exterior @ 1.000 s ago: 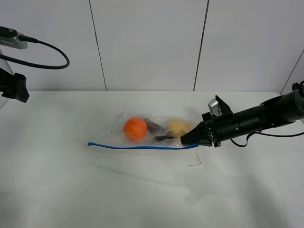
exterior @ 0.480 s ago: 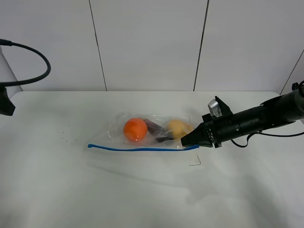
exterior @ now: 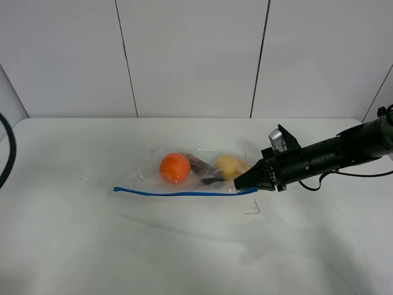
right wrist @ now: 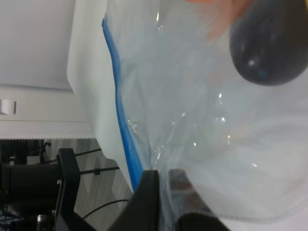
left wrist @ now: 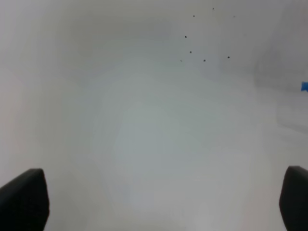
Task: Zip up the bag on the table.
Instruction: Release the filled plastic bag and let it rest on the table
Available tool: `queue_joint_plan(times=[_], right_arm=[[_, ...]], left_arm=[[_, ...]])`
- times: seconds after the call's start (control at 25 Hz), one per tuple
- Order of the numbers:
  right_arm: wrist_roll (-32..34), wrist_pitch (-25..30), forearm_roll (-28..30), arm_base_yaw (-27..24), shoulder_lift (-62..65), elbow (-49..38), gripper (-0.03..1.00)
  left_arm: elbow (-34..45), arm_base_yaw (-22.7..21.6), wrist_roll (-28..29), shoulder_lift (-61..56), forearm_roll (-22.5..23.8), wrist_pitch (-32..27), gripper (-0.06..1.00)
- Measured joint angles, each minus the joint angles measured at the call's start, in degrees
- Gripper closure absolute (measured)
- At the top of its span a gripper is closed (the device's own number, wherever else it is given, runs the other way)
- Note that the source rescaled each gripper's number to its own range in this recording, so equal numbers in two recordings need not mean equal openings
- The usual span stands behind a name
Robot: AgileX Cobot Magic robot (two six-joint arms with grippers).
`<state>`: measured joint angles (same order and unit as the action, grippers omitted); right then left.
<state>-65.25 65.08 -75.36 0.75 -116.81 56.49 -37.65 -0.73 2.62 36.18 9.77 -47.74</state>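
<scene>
The clear bag (exterior: pixel 196 171) lies in the middle of the white table (exterior: pixel 184 246). Its blue zipper strip (exterior: pixel 184 192) runs along the near edge. Inside are an orange (exterior: pixel 175 167), a purple eggplant (exterior: pixel 199 165) and a yellow fruit (exterior: pixel 228 165). My right gripper (exterior: pixel 241 182) is shut on the bag's right corner, by the zipper's right end. The right wrist view shows its fingers (right wrist: pixel 147 202) pinching the plastic next to the blue strip (right wrist: pixel 120 110). My left gripper (left wrist: pixel 159 199) is open over bare table, fingertips (left wrist: pixel 24 199) wide apart. The zipper's left tip (left wrist: pixel 304 86) shows at that frame's edge.
Small dark specks (exterior: pixel 86 175) dot the table left of the bag. A black cable (exterior: pixel 5 153) curves at the far left edge. A thin dark corner mark (exterior: pixel 253 210) lies on the table in front of the right gripper. A panelled wall stands behind the table.
My left arm has drawn back out of the exterior view to the left; only its cable still shows. The right gripper and the bag have not moved.
</scene>
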Motion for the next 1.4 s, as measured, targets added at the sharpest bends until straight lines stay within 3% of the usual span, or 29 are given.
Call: queue_joint_plan(times=[0.28, 0.64, 0.92, 1.4], right_arm=[[0.0, 0.4, 0.1, 0.0, 0.0, 0.0, 0.97], [-0.2, 0.4, 0.1, 0.0, 0.0, 0.0, 0.97], [-0.2, 0.4, 0.1, 0.0, 0.0, 0.0, 0.97], [-0.2, 0.4, 0.6, 0.0, 0.0, 0.0, 0.97]], left_arm=[[1.9, 0.0, 0.1, -14.3, -2.8, -5.4, -0.05], [1.9, 0.0, -0.6, -27.5, -3.2, -13.2, -0.05], [3.6, 0.0, -1.2, -35.9, -3.3, -14.4, -0.05], [9.3, 0.0, -1.3, -36.6, -5.9, -13.5, -0.05]])
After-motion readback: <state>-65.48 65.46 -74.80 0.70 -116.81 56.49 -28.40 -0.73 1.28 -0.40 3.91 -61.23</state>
